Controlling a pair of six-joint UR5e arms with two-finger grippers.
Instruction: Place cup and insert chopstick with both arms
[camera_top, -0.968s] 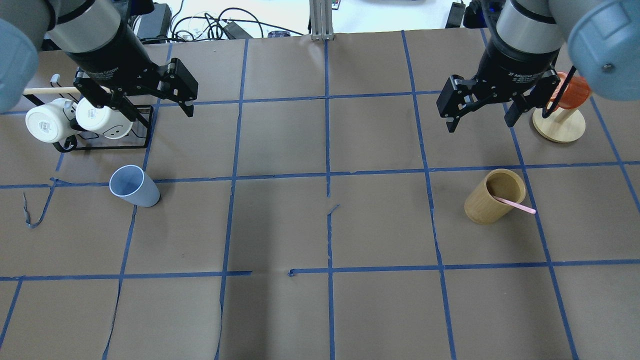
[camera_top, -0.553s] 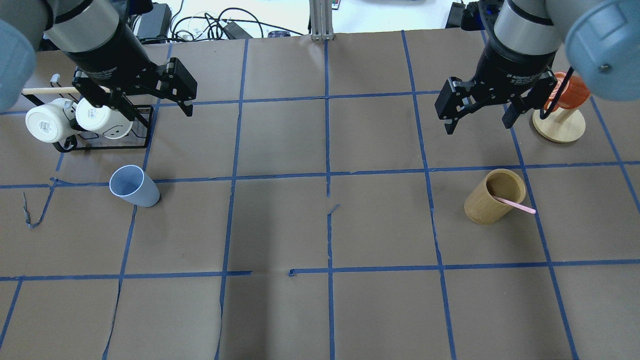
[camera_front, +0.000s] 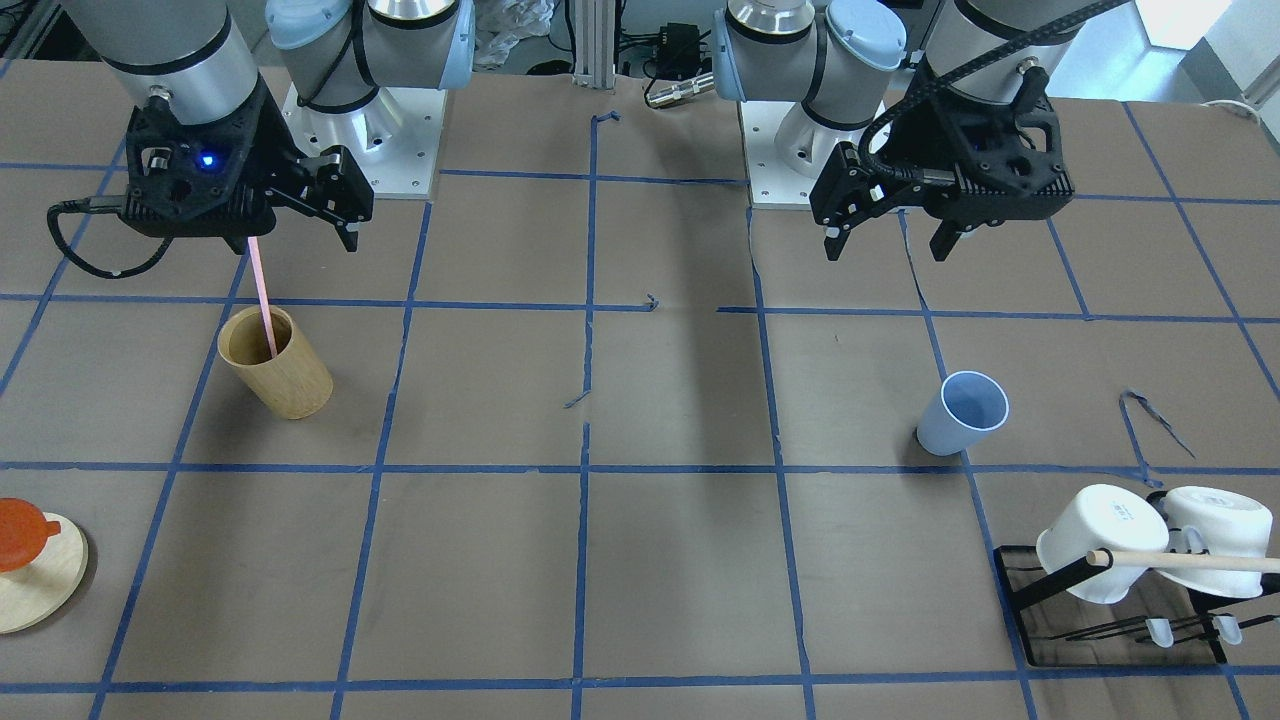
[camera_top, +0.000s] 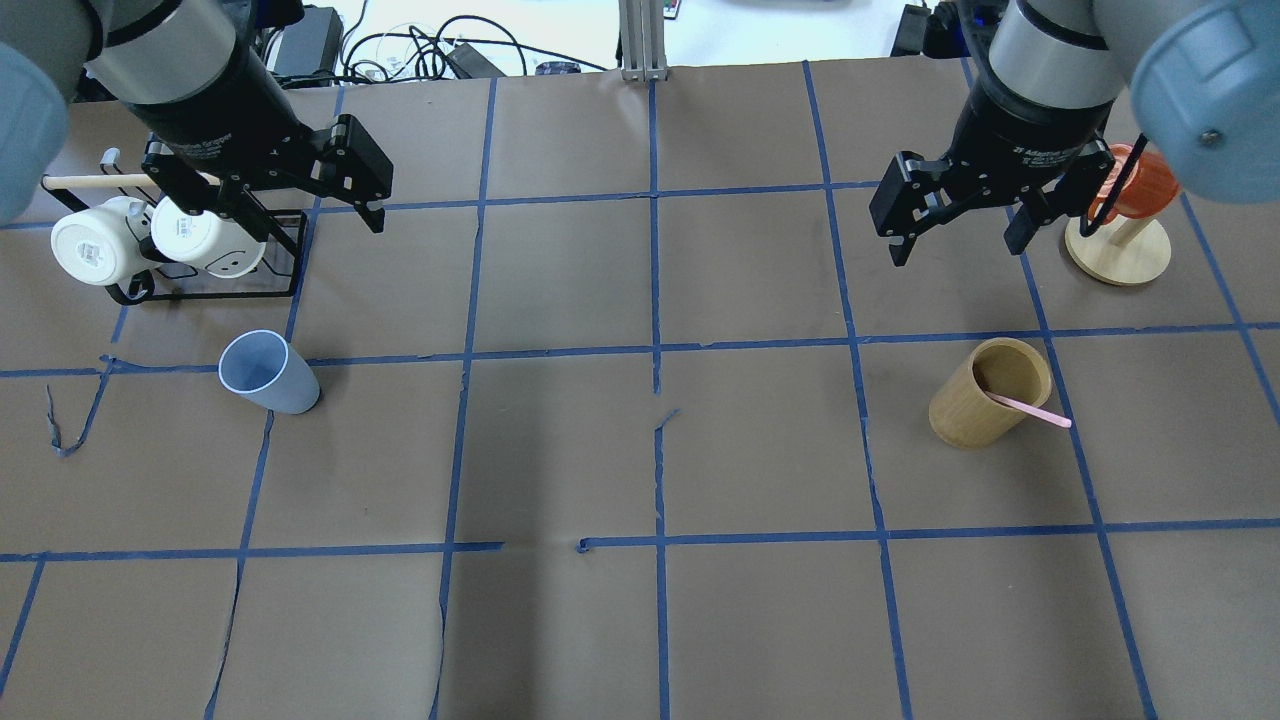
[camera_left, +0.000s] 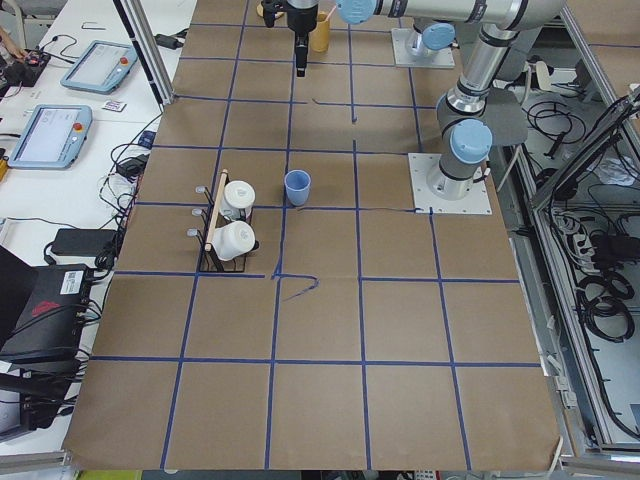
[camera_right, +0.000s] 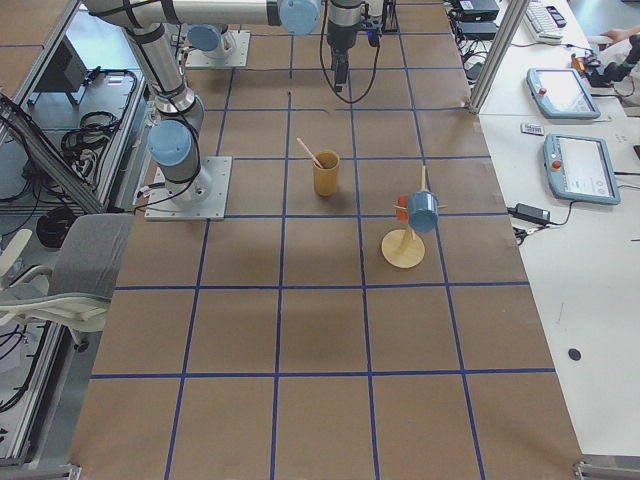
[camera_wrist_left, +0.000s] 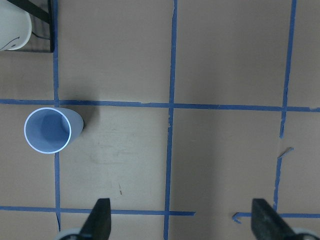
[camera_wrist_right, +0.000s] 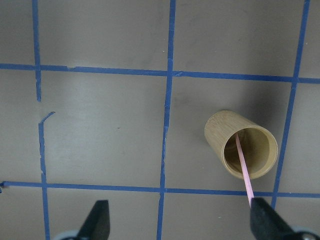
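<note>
The light-blue cup (camera_top: 268, 372) stands upright on the left side of the table; it also shows in the front view (camera_front: 962, 412) and the left wrist view (camera_wrist_left: 49, 130). The pink chopstick (camera_top: 1030, 408) leans inside a tan wooden cup (camera_top: 985, 395), as the right wrist view (camera_wrist_right: 243, 167) also shows. My left gripper (camera_top: 305, 215) is open and empty, high above the table behind the blue cup. My right gripper (camera_top: 956, 252) is open and empty, high above and behind the wooden cup (camera_front: 275, 365).
A black rack (camera_top: 200, 270) with two white mugs on a wooden dowel stands at the far left, off to the side of my left gripper. A round wooden stand (camera_top: 1118, 250) with an orange cup is at the far right. Blue tape lines grid the brown table.
Both grippers have shifted only very slightly and stay open. The cup and the chopstick have not moved.
</note>
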